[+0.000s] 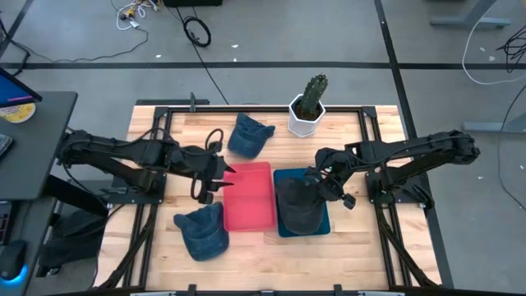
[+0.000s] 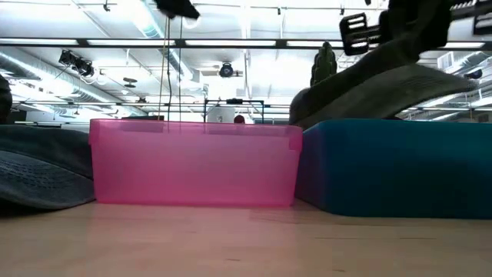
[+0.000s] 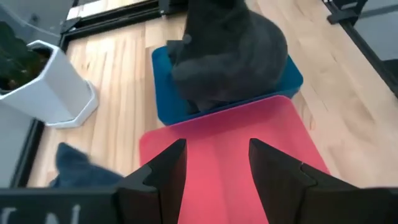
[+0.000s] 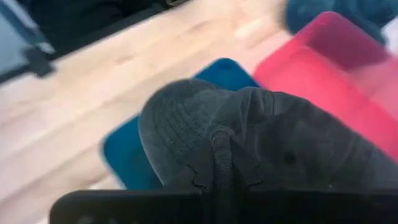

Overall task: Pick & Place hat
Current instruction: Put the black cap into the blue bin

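hat [image 1: 297, 205], dark grey, crumpled, on blue bin [image 1: 321, 226]

Grey concrete floor [image 1: 329, 33] crossed by dark seam lines, black coiled cable [image 1: 197, 31] and white cords lying on it, dark desk [image 1: 33, 140] at the left edge, pale wooden plank tabletop [image 1: 353, 247], bright ceiling strip lights [image 2: 146, 19] over an open hall with ducts

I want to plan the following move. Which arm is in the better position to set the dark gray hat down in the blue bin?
Right. The right gripper is at the dark gray hat over the blue bin; the left gripper hangs open over the pink bin.
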`<state>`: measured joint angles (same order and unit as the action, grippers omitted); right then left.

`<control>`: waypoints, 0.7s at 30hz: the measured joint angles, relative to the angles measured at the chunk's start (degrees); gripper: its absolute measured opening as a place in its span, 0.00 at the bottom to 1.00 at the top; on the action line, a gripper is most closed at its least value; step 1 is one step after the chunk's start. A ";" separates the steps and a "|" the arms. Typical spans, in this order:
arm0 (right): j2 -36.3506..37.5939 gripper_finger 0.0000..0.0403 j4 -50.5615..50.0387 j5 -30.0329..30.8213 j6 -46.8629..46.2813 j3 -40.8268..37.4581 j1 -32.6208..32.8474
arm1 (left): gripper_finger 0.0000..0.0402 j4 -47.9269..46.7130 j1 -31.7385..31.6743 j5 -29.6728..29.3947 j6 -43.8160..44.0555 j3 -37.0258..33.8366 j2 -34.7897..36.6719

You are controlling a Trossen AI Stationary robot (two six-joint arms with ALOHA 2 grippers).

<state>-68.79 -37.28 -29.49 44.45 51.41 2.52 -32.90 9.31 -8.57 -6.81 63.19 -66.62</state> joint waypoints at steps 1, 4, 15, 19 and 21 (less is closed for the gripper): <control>0.00 0.03 0.90 0.08 1.10 -0.81 -0.44 | 0.44 2.06 0.09 0.42 -0.33 -2.09 0.47; -0.02 0.03 2.59 0.80 3.73 -3.71 -1.55 | 0.44 6.28 0.17 1.35 -1.20 -7.87 1.50; 0.04 0.05 6.46 5.15 5.41 -11.59 -4.49 | 0.44 22.91 -0.42 3.09 -1.04 -20.98 5.21; 0.02 0.05 7.84 8.58 -0.06 -12.47 -4.72 | 0.44 27.67 -0.46 3.72 -0.48 -24.75 5.64; 0.02 0.05 8.10 10.36 -3.12 -12.46 -4.74 | 0.44 28.14 -0.47 3.77 -0.19 -26.10 5.63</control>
<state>-68.77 -29.18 -19.13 41.32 38.94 -2.22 -4.76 8.84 -4.80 -7.00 37.09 -60.99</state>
